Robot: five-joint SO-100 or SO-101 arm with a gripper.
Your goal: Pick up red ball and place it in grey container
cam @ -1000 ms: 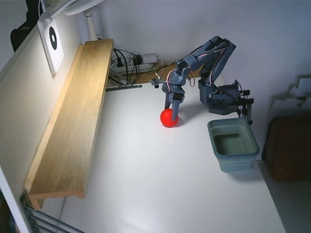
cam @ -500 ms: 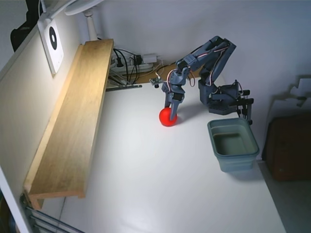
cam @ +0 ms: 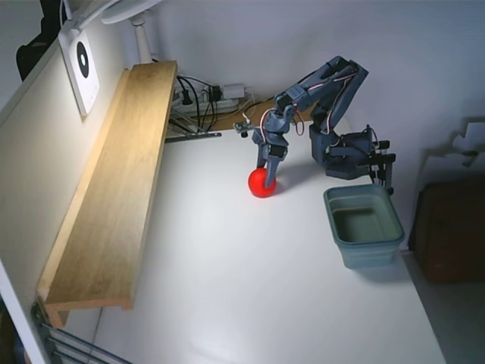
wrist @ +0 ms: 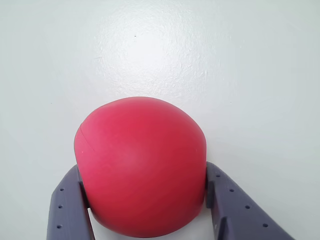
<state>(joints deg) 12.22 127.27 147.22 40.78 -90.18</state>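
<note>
Ball point(wrist: 140, 167) squeezed between pincer point(wrist: 145, 200) fingers.

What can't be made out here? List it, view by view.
- Wrist view: the underside of the smooth red ball and the gripper tips, hidden by the ball or cut by the bottom edge.
- Fixed view: part of the rectangular grey-blue plastic tub's floor, hidden by its wall.

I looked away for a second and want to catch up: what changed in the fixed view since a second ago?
The red ball and the gripper shifted slightly left and up in the fixed view. The fingers sit on both sides of the ball. The grey container stayed put and empty.
</note>
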